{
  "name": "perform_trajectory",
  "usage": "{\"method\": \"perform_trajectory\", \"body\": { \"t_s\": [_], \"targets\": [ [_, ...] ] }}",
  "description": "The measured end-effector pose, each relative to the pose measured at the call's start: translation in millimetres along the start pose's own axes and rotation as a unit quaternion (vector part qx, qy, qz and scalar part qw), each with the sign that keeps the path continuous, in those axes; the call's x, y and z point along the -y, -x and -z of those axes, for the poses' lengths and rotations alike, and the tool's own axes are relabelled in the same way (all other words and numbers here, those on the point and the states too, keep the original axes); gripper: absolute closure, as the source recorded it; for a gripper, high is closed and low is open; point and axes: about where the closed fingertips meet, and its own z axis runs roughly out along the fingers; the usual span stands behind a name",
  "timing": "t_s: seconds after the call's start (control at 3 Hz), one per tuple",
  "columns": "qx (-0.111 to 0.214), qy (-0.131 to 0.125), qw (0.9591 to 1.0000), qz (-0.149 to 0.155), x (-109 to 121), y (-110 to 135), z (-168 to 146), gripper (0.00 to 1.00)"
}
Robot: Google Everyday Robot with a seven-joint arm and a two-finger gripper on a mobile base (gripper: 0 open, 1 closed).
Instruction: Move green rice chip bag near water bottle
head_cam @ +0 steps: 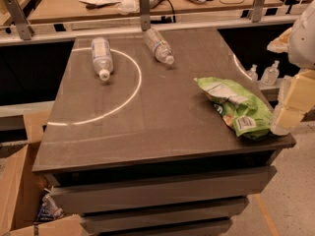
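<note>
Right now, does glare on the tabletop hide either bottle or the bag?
Camera view: a bright ring-shaped reflection curves around the paler bottle, covering nothing; water bottle, green rice chip bag and gripper at the bag's right end are glare-free.

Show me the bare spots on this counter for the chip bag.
Bare: the middle between the water bottle, the paler bottle and the green rice chip bag; also the front left. Crowded: the right front edge, where the gripper sits beside the bag.
</note>
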Motion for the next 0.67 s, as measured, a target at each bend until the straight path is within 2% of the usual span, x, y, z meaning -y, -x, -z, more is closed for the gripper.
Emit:
{"method": "perform_trajectory", "body": {
  "t_s": [0.33, 0.67],
  "targets": [
    [0.0, 0.0, 1.0, 0.0, 0.0, 0.0, 0.0, 0.0],
    [0.014, -0.009, 0.9996, -0.023, -0.8, -5.6, -2.1, 0.0]
  ]
}}
